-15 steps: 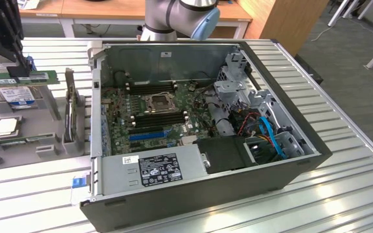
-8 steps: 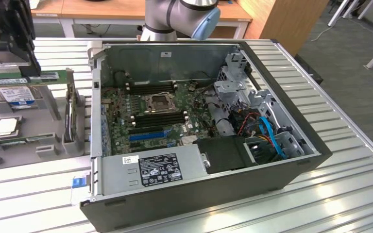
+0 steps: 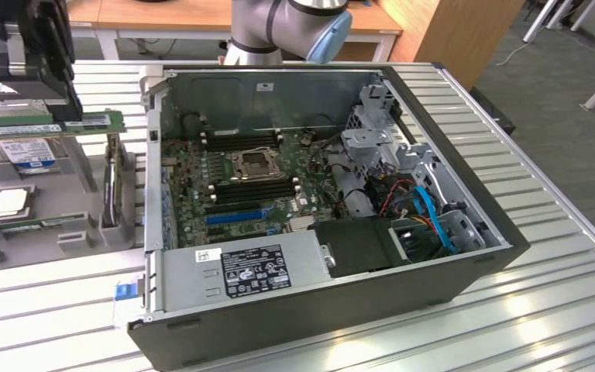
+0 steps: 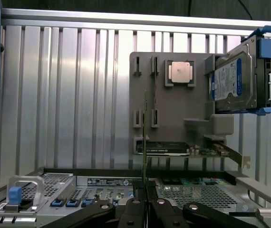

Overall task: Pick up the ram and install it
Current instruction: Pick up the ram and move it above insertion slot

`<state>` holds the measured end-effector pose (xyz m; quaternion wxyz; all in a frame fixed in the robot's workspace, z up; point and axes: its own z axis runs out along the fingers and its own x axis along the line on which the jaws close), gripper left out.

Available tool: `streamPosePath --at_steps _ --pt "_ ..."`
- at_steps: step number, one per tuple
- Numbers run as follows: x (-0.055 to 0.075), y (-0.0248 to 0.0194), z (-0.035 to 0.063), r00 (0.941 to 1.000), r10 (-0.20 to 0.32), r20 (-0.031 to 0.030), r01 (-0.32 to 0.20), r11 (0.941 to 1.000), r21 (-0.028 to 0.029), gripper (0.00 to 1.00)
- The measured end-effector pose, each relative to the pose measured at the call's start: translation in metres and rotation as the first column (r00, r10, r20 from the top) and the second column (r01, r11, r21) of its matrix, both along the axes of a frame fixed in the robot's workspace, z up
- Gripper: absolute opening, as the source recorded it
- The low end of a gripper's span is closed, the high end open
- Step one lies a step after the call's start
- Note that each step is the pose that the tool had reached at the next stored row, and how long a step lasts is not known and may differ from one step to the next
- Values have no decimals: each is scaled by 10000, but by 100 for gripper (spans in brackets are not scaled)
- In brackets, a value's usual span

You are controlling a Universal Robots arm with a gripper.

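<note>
Silver-grey tubular robot arm [image 3: 261, 23] with a rounded light-blue joint cap [image 3: 331, 35]. At its end, a matte black gripper [image 4: 145, 190]; just behind the fingertips, slim angled linkage bars [image 4: 211, 212] fastened with round silver pivot pins [image 4: 192, 206].

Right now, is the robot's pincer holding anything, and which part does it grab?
Yes, the pincer is shut on the ram, pinching its upper long edge near the middle.
</note>
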<state>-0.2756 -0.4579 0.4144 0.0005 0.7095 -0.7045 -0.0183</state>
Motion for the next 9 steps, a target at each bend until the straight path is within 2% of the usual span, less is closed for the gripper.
streamPosePath --at_steps 9 --pt "178 0 0 10000 3 0 -3 10000 0 11"
